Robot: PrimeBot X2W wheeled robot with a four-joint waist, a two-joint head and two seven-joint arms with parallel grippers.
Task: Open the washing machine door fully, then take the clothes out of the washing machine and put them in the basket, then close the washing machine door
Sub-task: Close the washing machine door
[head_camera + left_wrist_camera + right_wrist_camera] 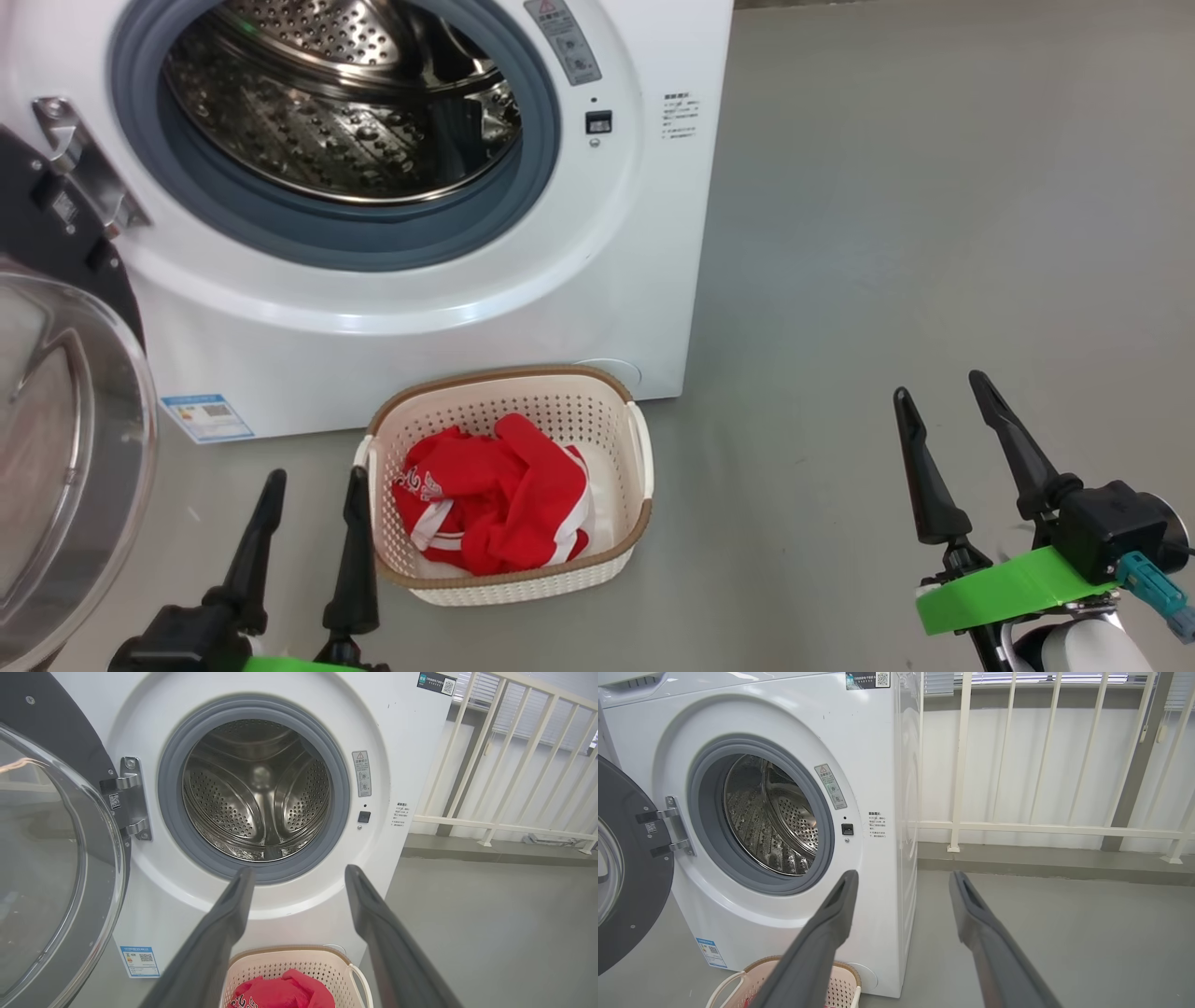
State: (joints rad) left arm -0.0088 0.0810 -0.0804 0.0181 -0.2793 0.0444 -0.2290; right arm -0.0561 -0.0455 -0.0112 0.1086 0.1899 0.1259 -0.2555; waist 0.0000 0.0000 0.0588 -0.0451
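At the left edge of the head view, the large round washing machine door (65,439), a glossy black rim around a bulging clear glass bowl, stands swung wide away from the opening on its metal hinge (79,159), so the opening step looks done. Just right of it, at the lower left, the left gripper (316,476) holds its two long dark fingers apart with nothing between them. It hangs just beside the basket's left wall, and I cannot tell whether it touches it. Across the upper left and middle, the big white front-loading washing machine (420,336) shows its grey rubber gasket (373,238) and perforated steel drum (345,103). In the left wrist view the drum (259,793) looks empty, with no fabric showing. At the lower middle, the small cream-white perforated plastic basket with a brown woven-look rim (509,375) sits on the grey floor (887,233), close against the machine's front. The clothes (495,509), a bright red fabric garment with white stripes, lie crumpled inside it, so the unloading seems finished too. At the lower right, the right gripper (939,385) is likewise spread and empty, well apart from basket and machine. What is left, as I judge it, is to swing the door back over the opening until it shuts; the left gripper is the nearer one for that.
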